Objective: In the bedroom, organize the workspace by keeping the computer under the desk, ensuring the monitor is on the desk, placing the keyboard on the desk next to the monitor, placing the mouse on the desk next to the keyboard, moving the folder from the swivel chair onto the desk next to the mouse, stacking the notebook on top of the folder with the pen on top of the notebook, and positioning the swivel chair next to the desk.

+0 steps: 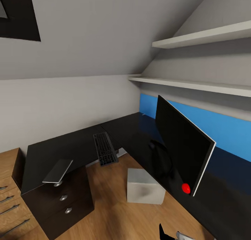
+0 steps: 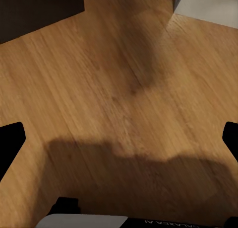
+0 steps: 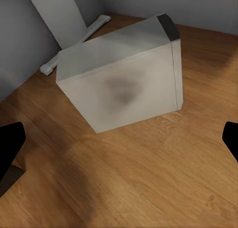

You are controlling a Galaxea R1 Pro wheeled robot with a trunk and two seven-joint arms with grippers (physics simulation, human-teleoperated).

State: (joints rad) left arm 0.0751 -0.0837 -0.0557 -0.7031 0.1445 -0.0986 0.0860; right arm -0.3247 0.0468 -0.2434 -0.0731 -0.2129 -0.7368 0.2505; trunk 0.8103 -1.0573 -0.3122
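1. The computer (image 1: 144,187) stands on the wood floor (image 1: 115,215) just beside the bench (image 1: 132,135), at its inner corner rather than fully beneath the top. In the right wrist view the same grey case (image 3: 124,84) lies close ahead of the right hand (image 3: 119,143).
2. Right hand: fingertips show at both picture edges, spread wide, gripping nothing. Left hand (image 2: 119,138): likewise spread, empty, over bare floor.
3. The monitor (image 1: 183,142) stands on the bench, screen dark. A small red object (image 1: 186,188) rests beside its lower corner; what it is cannot be told.
4. The keyboard (image 1: 105,148) lies at the bench's inner edge, one end overhanging the floor. It is well apart from the monitor.
5. A thin grey slab (image 1: 58,170) rests tilted at the bench edge above the drawer unit (image 1: 64,198); its identity is unclear.
6. Step in hand, as judged: pushing the computer under the bench.
7. Next move calls for a flat push against the case side, kept low to avoid tipping.
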